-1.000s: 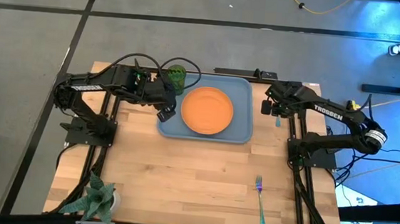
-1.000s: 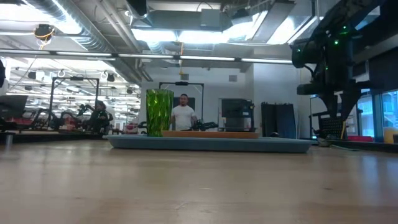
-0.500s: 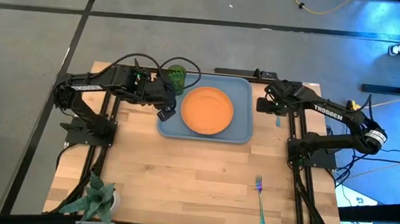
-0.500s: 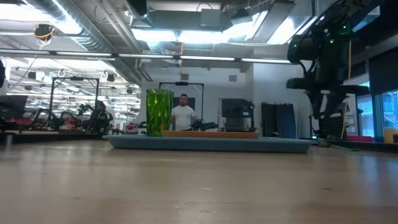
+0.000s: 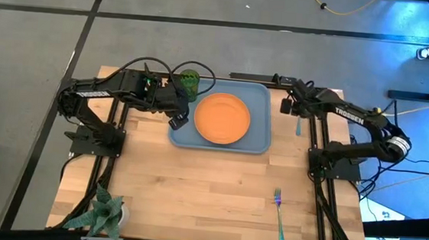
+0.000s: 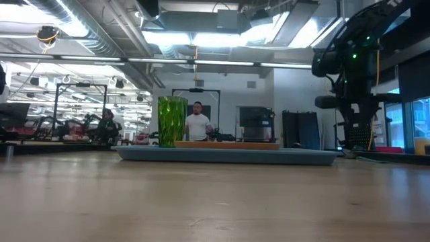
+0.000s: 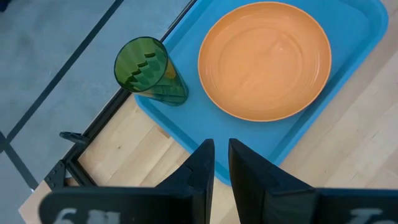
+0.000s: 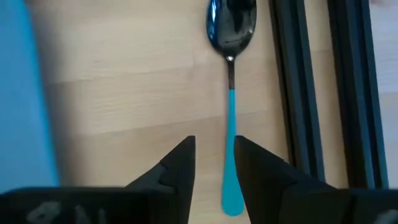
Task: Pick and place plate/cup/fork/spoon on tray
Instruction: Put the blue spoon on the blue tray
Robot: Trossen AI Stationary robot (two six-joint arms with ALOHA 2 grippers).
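The light-blue tray (image 5: pixel 259 141) lies at the table's far middle. The orange plate (image 5: pixel 222 118) lies flat in it, and the green cup (image 5: pixel 190 80) stands upright on its base in the tray's far left corner. The spoon (image 5: pixel 298 127) lies flat on the wood just right of the tray, and the fork (image 5: pixel 278 215) lies near the table's near right. My right gripper (image 5: pixel 285 107) hangs above the spoon (image 8: pixel 231 93), slightly open and empty. My left gripper (image 5: pixel 177 122) waits over the tray's left rim (image 7: pixel 186 134), fingers together and empty.
A leafy plant (image 5: pixel 100 212) stands at the near left corner. Black frame rails (image 8: pixel 311 81) run beside the spoon on its right. Bare wood stretches between the tray and the table's near edge. A person stands far behind the table in the low view (image 6: pixel 198 124).
My right gripper has shifted a little toward the table's far edge beside the tray's right rim and has turned about over the spoon. The spoon, fork, plate and cup have stayed where they were.
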